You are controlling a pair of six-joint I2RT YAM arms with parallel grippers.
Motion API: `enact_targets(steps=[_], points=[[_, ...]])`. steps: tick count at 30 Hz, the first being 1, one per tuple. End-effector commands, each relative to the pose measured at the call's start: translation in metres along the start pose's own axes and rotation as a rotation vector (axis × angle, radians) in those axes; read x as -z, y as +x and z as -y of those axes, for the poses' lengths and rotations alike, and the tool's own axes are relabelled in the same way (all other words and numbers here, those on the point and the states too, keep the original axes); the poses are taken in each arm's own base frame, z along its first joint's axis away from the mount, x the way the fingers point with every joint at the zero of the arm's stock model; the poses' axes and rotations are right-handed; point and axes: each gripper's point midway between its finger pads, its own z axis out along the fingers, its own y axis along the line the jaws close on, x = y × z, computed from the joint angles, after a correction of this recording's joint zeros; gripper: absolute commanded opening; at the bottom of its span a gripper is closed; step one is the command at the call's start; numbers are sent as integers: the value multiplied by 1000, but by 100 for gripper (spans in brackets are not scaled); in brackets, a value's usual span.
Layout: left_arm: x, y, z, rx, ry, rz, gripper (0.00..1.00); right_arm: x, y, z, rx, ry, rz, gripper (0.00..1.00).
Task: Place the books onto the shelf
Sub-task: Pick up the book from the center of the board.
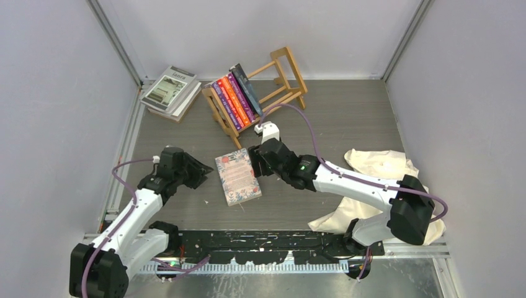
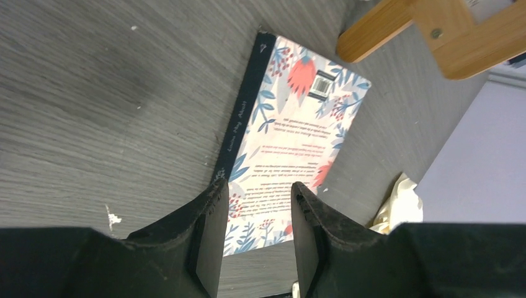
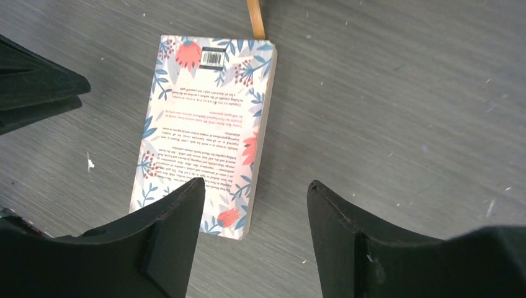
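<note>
We start with the grey wood-grain surface (image 1: 347, 124), which carries everything. At its right side a cream cloth (image 1: 378, 167) lies crumpled by the right arm; it is no part of the job.

At the back stands the shelf (image 1: 296, 70), a light-wood slatted rack set at an angle to us. Its left half is filled and its right half is bare. Just left of it, in the back corner, lie the larger grey and white books (image 1: 169, 88), stacked flat and not yet shelved. On the rack a row of paperbacks (image 1: 234, 99) in purple, red-orange and dark blue leans spine-up toward the left end frame, which props them so they cannot topple.

The pink floral paperback (image 1: 237, 177) lies flat, back cover up, near the front of the surface and between the two arms. We judge it to be the book in hand now.

The left gripper (image 2: 255, 211) hangs just off the book's spine side with its jaws parted and nothing between them. The right gripper (image 3: 254, 198) sits at the opposite long edge, jaws spread wide and empty, straddling that edge from above.

A flat book offers no edge to pinch. We judge that one gripper must brace or tip it while the other takes hold, which would explain the arms flanking it.
</note>
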Motion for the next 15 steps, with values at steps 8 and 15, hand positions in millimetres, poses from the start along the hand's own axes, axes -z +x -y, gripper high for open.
enact_targets(steps=[8,15], points=[[-20,21,-4,-30,22,-59,43,-21,29,-26,-157,-90,-50,69],[-34,25,-6,-32,13,-72,43,-41,49,-36,-191,-128,-93,69]])
